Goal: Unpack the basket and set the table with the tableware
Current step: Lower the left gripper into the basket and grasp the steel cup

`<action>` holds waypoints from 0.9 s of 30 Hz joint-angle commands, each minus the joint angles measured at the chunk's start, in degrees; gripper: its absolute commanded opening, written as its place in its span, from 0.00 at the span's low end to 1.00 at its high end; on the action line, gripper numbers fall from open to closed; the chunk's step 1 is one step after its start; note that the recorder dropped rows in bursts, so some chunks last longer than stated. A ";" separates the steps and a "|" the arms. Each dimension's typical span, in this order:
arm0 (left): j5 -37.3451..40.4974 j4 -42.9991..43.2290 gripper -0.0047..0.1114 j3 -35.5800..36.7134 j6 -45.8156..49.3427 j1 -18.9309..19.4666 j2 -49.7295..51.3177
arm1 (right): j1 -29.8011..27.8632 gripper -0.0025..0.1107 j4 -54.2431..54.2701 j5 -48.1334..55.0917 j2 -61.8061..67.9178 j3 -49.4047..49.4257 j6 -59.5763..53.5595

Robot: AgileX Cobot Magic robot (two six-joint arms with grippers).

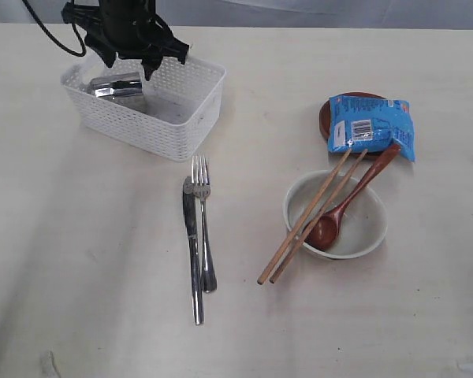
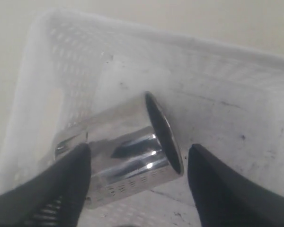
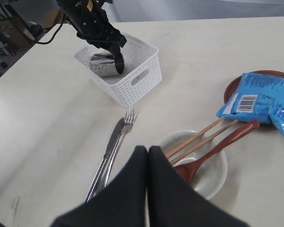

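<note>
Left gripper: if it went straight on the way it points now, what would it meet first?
The left gripper would most likely meet the cup first: it lies on its side in the basket, between the open jaws. How much gap remains is hard to judge.

This is a robotics lab or test bench, not a dining room. A black robot arm (image 1: 122, 27) trailing loose black cables (image 1: 47, 35) works over a bare cream table (image 1: 79, 276). Behind the arm, past the table's far edge, stands a plain grey backdrop (image 3: 203, 8). Off the table to the arm's side sits dark, cluttered equipment (image 3: 7, 28), too blurred to identify. A fork (image 1: 200, 177) and a bowl (image 1: 363, 228) rest directly on the tabletop in front of the arm.
</note>
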 commanded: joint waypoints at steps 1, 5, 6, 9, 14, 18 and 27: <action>-0.48 0.39 0.53 -0.27 -0.80 -0.47 2.02 | 0.26 0.02 -0.54 -0.17 0.03 0.07 -0.75; -0.31 4.28 0.53 -0.27 -2.03 -0.47 3.34 | 0.26 0.02 -0.10 -0.06 0.03 0.07 -1.02; -0.31 4.91 0.53 -0.27 -2.44 -0.47 3.34 | 0.26 0.02 0.01 0.06 0.03 0.07 -1.28; -1.03 5.08 0.50 -0.27 -2.99 -0.47 3.34 | 0.26 0.02 0.03 0.06 0.03 0.07 -1.58; -0.55 4.46 0.25 -0.27 -2.99 -0.47 3.34 | 0.26 0.02 0.03 0.06 0.03 0.07 -1.81; 0.63 4.35 0.04 -0.27 -1.62 -0.47 3.34 | 0.26 0.02 0.11 0.15 0.03 0.07 -1.98; 2.32 3.26 0.04 -0.27 3.78 -0.47 3.13 | 0.26 0.02 0.26 0.15 0.03 0.07 -2.22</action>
